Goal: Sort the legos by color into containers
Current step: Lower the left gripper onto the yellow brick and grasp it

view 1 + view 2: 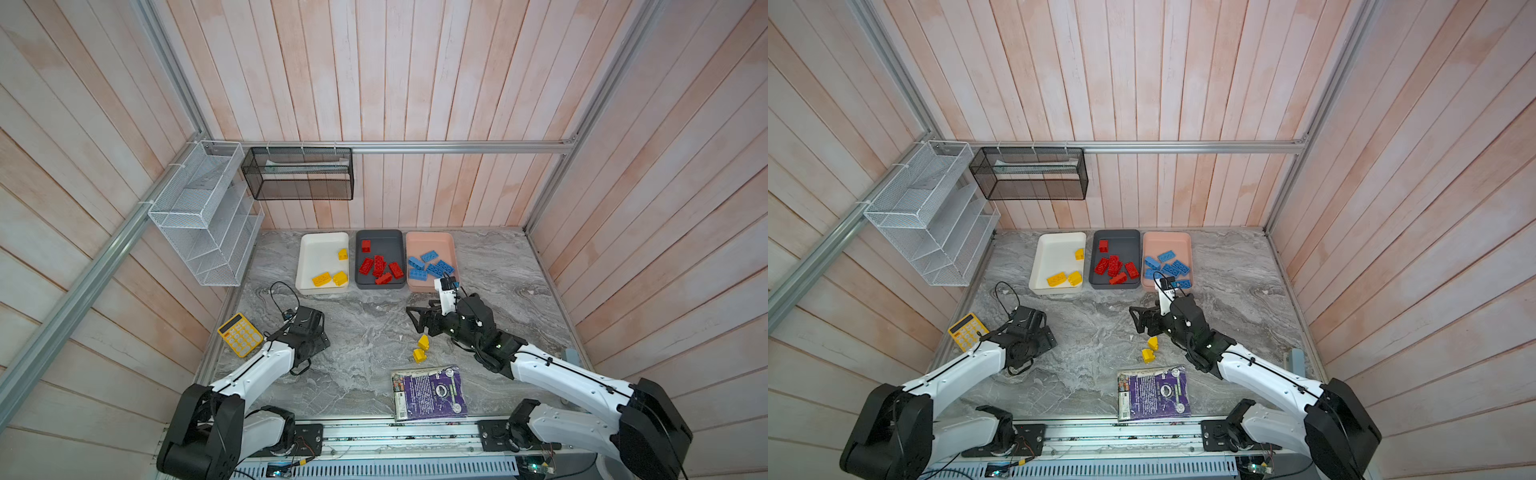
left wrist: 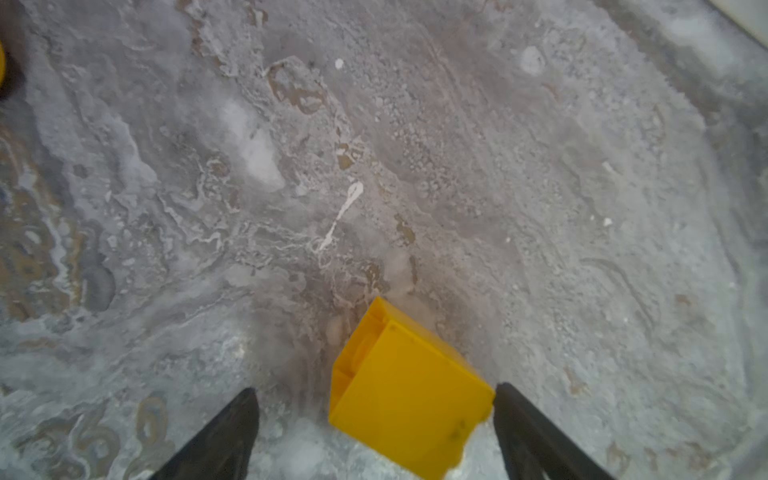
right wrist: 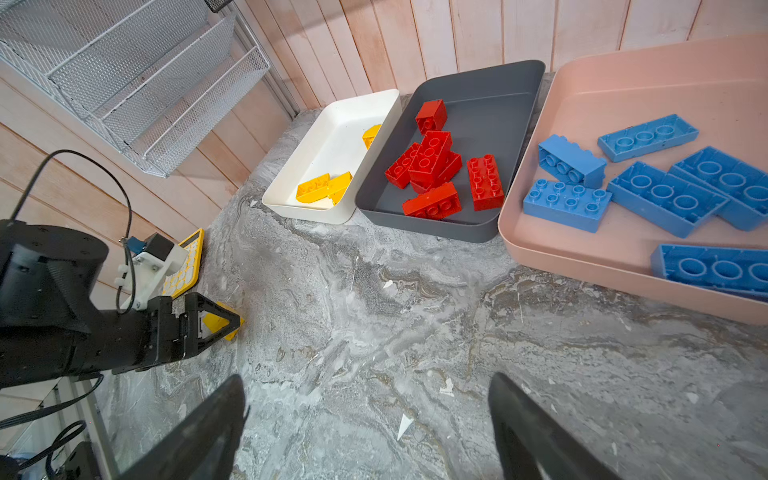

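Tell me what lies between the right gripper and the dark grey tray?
Only bare marble tabletop, with a few small white chips, lies between the right gripper and the dark grey tray. The right wrist view shows this.

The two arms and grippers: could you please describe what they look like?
The left arm and right arm have white shell links joined by bulky black joint housings. The left gripper and right gripper are black, with tapered, triangular fingers. Thin black cables run along the links and loop at the wrists.

Yellow legos (image 1: 322,279) in white tray (image 1: 320,241); loose legos (image 1: 423,342) (yellow, on table (image 1: 365,316)).
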You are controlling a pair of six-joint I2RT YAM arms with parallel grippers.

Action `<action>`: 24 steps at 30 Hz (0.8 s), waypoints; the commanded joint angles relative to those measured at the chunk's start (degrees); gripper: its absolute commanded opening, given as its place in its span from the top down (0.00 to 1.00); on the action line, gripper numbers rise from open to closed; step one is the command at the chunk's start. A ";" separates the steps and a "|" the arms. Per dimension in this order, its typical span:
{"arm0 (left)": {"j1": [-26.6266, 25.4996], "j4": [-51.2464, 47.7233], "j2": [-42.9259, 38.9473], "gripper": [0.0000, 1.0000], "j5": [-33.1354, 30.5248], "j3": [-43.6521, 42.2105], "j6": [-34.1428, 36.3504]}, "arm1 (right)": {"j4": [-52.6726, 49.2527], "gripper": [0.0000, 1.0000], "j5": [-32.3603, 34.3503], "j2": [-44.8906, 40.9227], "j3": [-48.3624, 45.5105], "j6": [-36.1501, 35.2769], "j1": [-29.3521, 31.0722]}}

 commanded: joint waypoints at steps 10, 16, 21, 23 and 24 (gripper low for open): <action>0.24 4.83 6.89 0.25 -4.31 6.92 5.14 | 0.46 0.09 1.35 -1.91 -0.81 0.03 -0.15; -3.35 4.33 5.42 0.26 -3.08 5.66 4.63 | 0.52 0.09 1.24 -1.84 -0.85 0.11 -0.10; -5.67 4.38 4.76 0.27 -0.67 2.79 1.76 | 0.56 0.09 1.17 -1.92 -0.99 0.22 -0.06; -6.25 4.46 4.40 0.28 -0.03 1.81 1.00 | 0.59 0.09 1.17 -1.93 -1.08 0.22 -0.11; -6.40 4.34 4.21 0.28 -0.03 1.57 0.82 | 0.60 0.09 1.13 -1.89 -1.08 0.20 -0.04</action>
